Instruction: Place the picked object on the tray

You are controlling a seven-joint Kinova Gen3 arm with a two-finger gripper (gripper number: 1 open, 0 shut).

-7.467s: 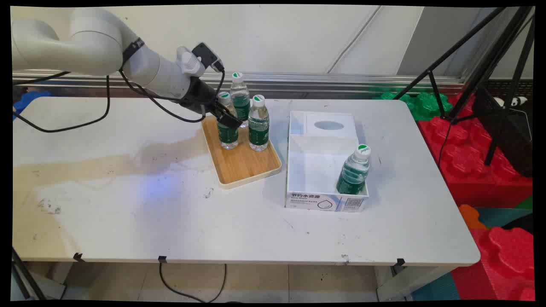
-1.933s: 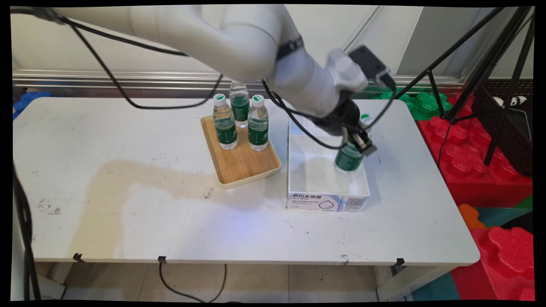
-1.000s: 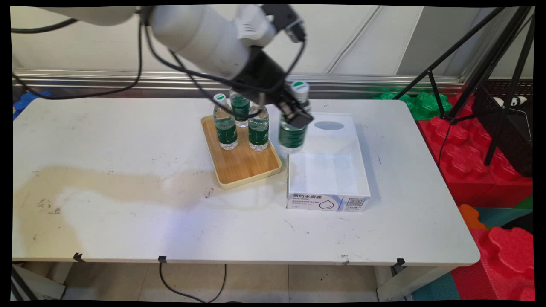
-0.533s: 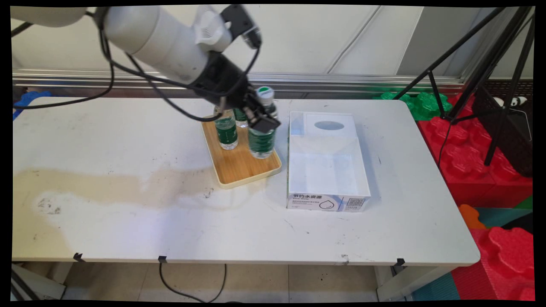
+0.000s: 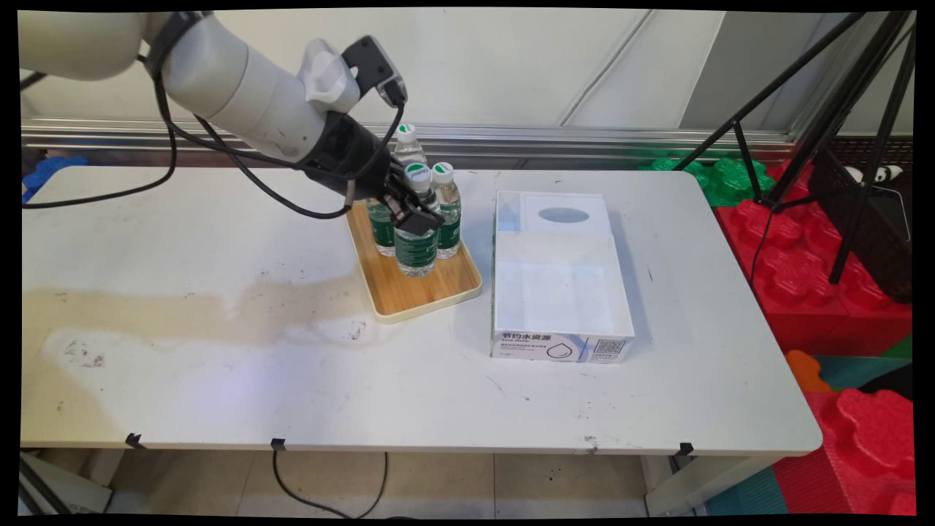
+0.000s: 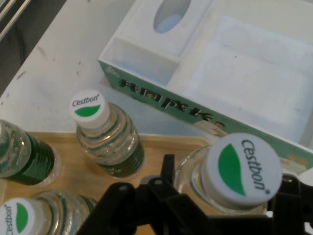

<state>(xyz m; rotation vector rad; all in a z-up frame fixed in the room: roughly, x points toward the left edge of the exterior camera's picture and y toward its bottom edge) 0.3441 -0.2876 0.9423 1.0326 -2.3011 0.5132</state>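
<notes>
My gripper (image 5: 411,212) is shut on a clear water bottle (image 5: 416,245) with a green label and a white-green cap (image 6: 242,169), gripping it just below the neck. The bottle stands upright over the front half of the wooden tray (image 5: 431,288), its base still some way above the tray's surface. Three more bottles stand on the tray behind it: one at the back (image 5: 409,143), one to the right (image 5: 447,210) and one to the left (image 5: 381,230), partly hidden by the gripper. In the hand view my gripper (image 6: 230,196) frames the held cap, with the nearest other bottle (image 6: 108,142) to its left.
An open white cardboard box (image 5: 561,321) with an oval-holed flap lies right of the tray; nothing is in it. Black tripod legs (image 5: 803,109) and red and green foam blocks (image 5: 825,292) stand past the table's right edge. Black cables (image 5: 241,164) hang from the arm.
The gripper lifted the bottle out of the white box, carried it left across the box's edge and lowered it over the tray beside the three bottles there.
</notes>
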